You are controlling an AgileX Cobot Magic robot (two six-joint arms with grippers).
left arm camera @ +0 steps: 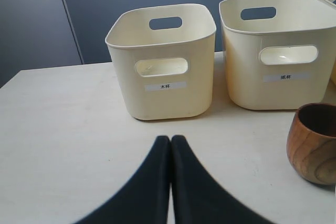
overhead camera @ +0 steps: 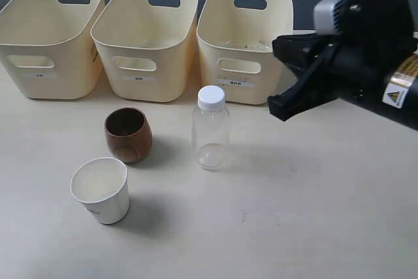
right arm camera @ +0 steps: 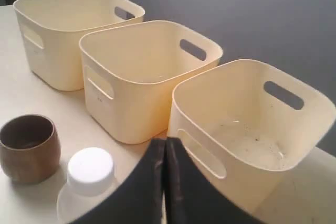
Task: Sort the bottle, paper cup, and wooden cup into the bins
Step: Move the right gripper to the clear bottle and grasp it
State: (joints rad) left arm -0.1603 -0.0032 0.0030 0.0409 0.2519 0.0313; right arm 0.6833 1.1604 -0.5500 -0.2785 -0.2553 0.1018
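In front of the bottle [overhead camera: 210, 129], nearest the camera, sits the paper cup [overhead camera: 101, 190], with the wooden cup [overhead camera: 128, 134] just behind it and beside the bottle. The bottle stands upright, long axis vertical, below and toward the cups from the right gripper [overhead camera: 281, 76], so I'd guess the right arm takes it. Its jaws look pressed together in the right wrist view, holding nothing. The left gripper [left arm camera: 170, 145] is clenched empty too, only visible in its wrist view. Behind the bottle, the bins [overhead camera: 245, 4] are empty.
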